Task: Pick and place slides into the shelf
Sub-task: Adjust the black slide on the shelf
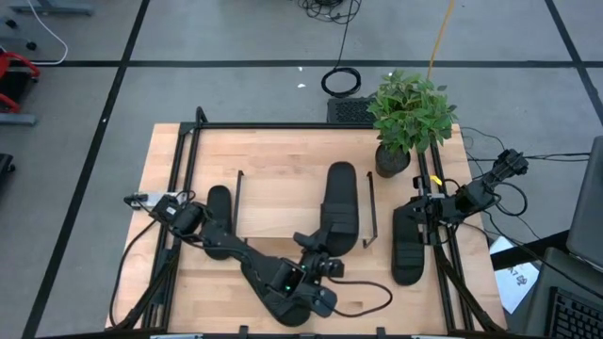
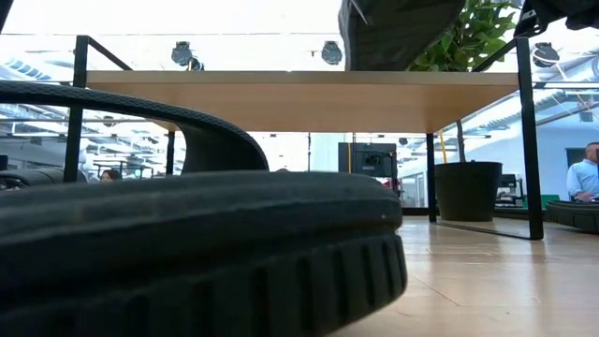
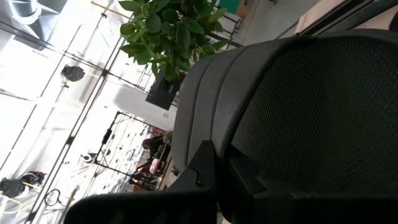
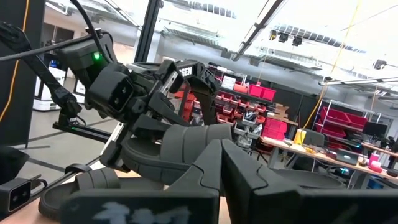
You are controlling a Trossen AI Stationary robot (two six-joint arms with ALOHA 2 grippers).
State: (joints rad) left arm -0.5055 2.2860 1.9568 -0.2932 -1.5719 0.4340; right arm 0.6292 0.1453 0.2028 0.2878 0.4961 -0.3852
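A black slide [image 1: 340, 200] lies lengthwise over the shelf's [image 1: 283, 193] light wooden top, with my left gripper [image 1: 317, 249] shut on its near end. In the low view this slide [image 2: 398, 33] shows just above the shelf board [image 2: 309, 98]. A second slide [image 1: 219, 212] lies on the table left of the shelf, and a third [image 1: 408, 245] right of it. Another slide [image 2: 187, 243] lies on the table close in front of the low camera. My right gripper [image 4: 221, 171] waits shut at the table's right edge and touches nothing. My left gripper holds the slide by its near end [image 3: 249, 158], pinched between the two fingers. The fingers come level from the table's near side and lie along the slide. Its far part reaches over the shelf top; whether it rests on the board, I cannot tell.
A potted plant [image 1: 408, 118] stands at the table's far right corner, its pot [image 2: 466, 190] just beyond the shelf's right legs [image 2: 532, 140]. Black rails run along the table's left and right edges. A person [image 2: 585, 173] stands in the room behind.
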